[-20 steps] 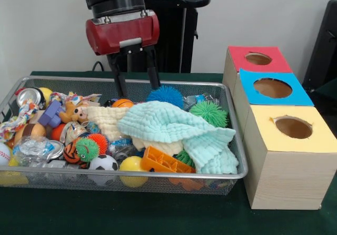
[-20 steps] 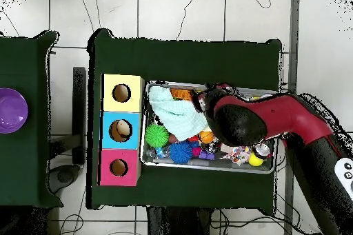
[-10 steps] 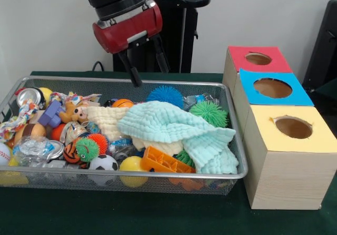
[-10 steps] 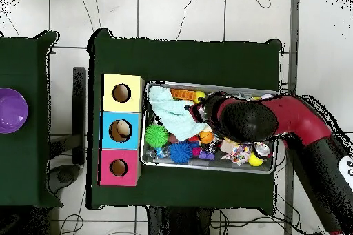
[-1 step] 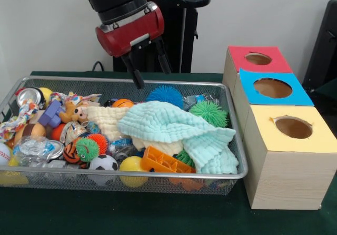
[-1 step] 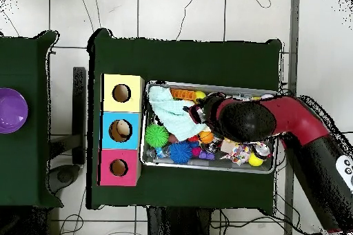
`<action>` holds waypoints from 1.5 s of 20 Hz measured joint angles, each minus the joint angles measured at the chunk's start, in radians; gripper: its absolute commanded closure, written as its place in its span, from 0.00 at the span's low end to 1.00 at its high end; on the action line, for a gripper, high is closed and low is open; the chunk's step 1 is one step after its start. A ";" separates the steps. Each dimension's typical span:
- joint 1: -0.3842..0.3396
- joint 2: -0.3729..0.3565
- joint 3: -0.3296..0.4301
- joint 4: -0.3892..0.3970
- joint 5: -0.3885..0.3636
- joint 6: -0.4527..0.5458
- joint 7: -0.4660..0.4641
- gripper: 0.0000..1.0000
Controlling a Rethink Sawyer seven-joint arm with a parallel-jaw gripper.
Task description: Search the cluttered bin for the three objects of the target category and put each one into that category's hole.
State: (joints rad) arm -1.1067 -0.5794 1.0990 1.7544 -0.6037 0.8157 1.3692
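Observation:
My gripper (image 5: 151, 72) hangs open and empty above the middle of the wire bin (image 5: 158, 175), tilted, with its two dark fingers spread. Near the back lie a blue spiky ball (image 5: 165, 94) and a small basketball (image 5: 122, 103). A green spiky ball (image 5: 209, 112) sits at the back right. A mint cloth (image 5: 174, 127) covers the bin's middle, over a cream cloth (image 5: 108, 120). Three boxes with holes stand to the right: red (image 5: 258, 59), blue (image 5: 273, 87), yellow (image 5: 293, 127). In the overhead view the arm (image 6: 238, 118) hides much of the bin.
The bin's left side holds a can (image 5: 29, 95), a purple block (image 5: 51, 114), a tiger-striped ball (image 5: 72, 153) and a soccer ball (image 5: 103, 163); a yellow ball (image 5: 131, 165) and an orange plastic toy (image 5: 166, 163) lie at the front middle. A purple bowl (image 6: 10, 109) sits on a separate table.
The gripper shifted a little over the bin and tilted, still empty. The bin's contents have not moved.

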 measured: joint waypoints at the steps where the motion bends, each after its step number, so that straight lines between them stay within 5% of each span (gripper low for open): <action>1: 0.000 -0.001 0.000 -0.001 -0.003 0.000 0.000 0.00; 18: 0.054 -0.126 -0.032 -0.067 -0.199 -0.006 0.000 0.00; 30: 0.098 -0.218 -0.073 -0.105 -0.313 -0.118 0.000 0.00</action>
State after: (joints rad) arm -1.0088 -0.7971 1.0261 1.6497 -0.9169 0.6975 1.3692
